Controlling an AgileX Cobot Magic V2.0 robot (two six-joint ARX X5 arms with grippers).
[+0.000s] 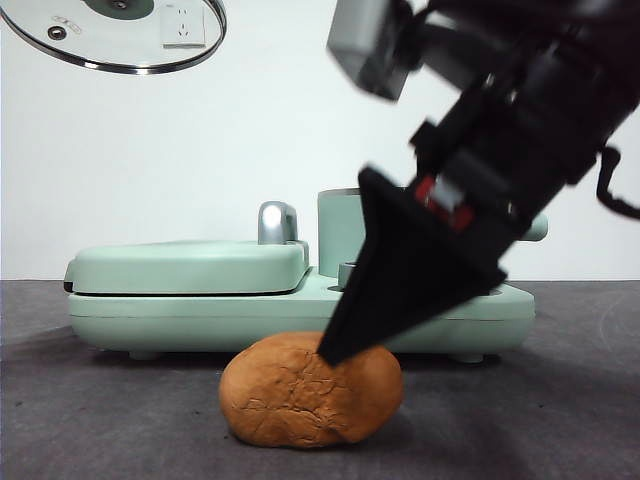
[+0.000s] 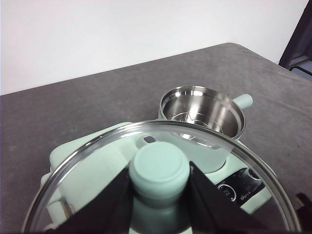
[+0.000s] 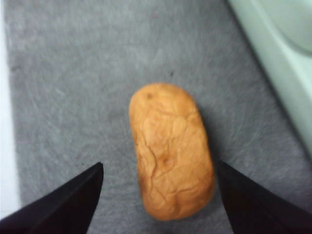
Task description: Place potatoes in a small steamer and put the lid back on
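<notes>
Right gripper poised over the potato, left gripper holding the lid aloft.

The mint-green cylindrical steamer pot (image 2: 202, 111) with its steel rim stands uncovered and empty on the appliance. Above it, the left gripper (image 2: 159, 195) is clamped on the knob of the round clear glass lid (image 1: 120, 35). The right gripper (image 3: 161, 197) is spread wide, a jaw either side of the orange-brown, cracked oval potato (image 3: 170, 148), which lies on the grey table in front of the appliance; its long axis runs between the jaws, so closing would pinch the narrow width. This arm is nearer.
</notes>
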